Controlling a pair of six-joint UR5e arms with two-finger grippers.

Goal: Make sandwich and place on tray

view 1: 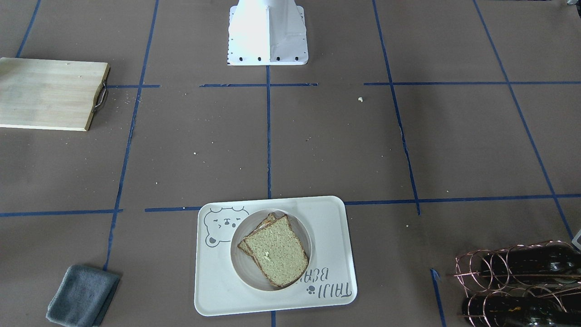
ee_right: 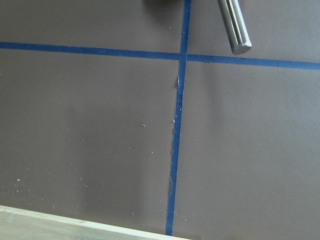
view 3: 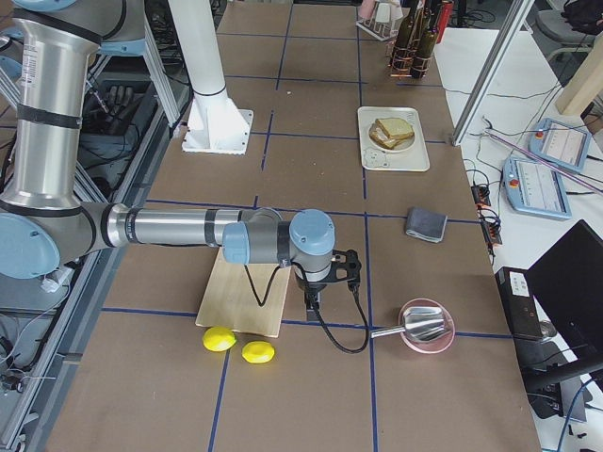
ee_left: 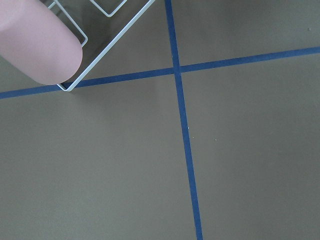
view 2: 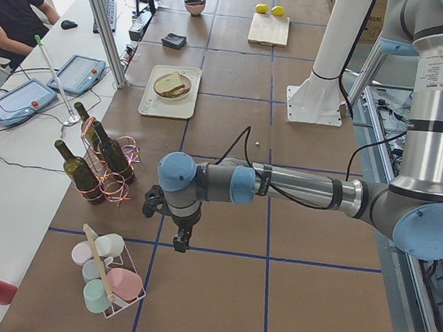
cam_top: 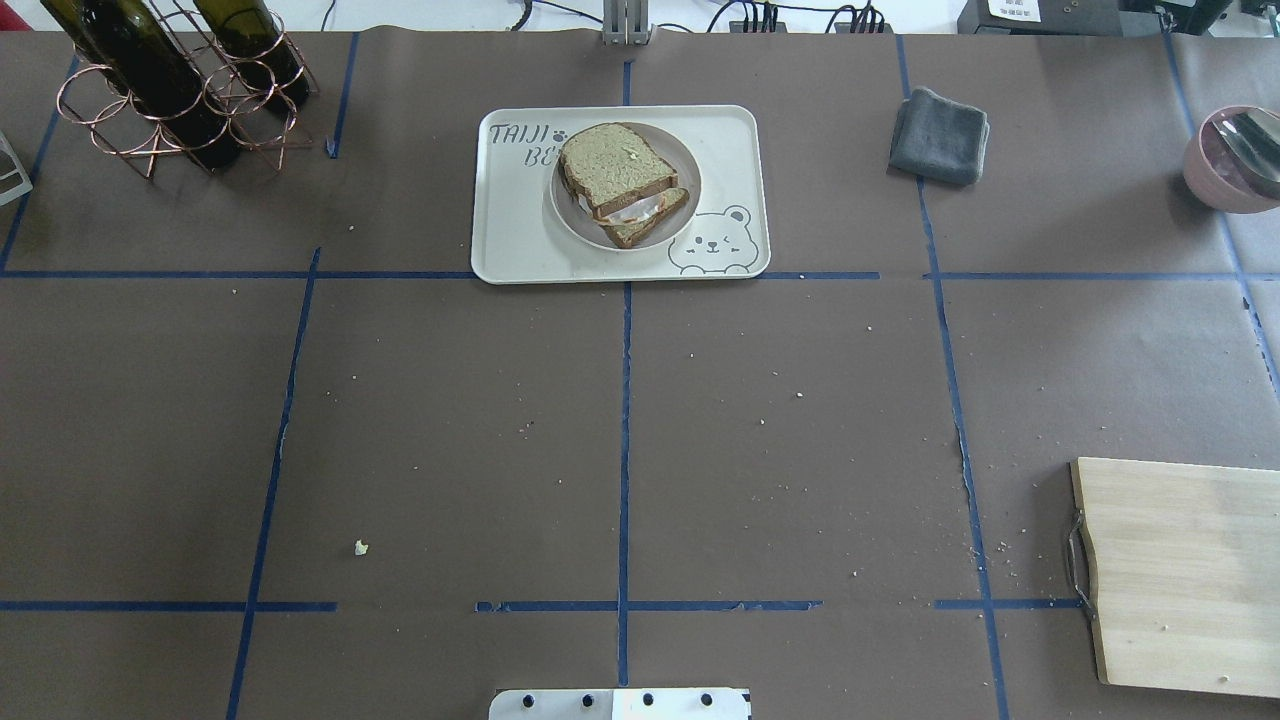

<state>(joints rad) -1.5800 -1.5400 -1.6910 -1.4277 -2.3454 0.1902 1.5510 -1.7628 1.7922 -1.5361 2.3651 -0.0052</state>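
Observation:
The sandwich (cam_top: 615, 170) is two greenish-tan bread slices stacked askew, with white egg (cam_top: 632, 209) showing between them. It lies on a round off-white plate (cam_top: 680, 215) that stands on the cream bear tray (cam_top: 510, 235) at the table's far middle. It also shows in the front-facing view (view 1: 277, 250), on the tray (view 1: 218, 290). My left gripper (view 2: 180, 240) hangs over bare table far to the left, near the cup rack. My right gripper (view 3: 311, 299) hangs beside the cutting board, far to the right. I cannot tell whether either is open or shut.
A wooden cutting board (cam_top: 1170, 570) lies near right, with two lemons (view 3: 240, 346) past it. There is a grey cloth (cam_top: 938, 135) far right and a pink bowl with a metal scoop (cam_top: 1230, 155). A bottle rack (cam_top: 170, 80) stands far left, a cup rack (view 2: 107, 280) beyond it.

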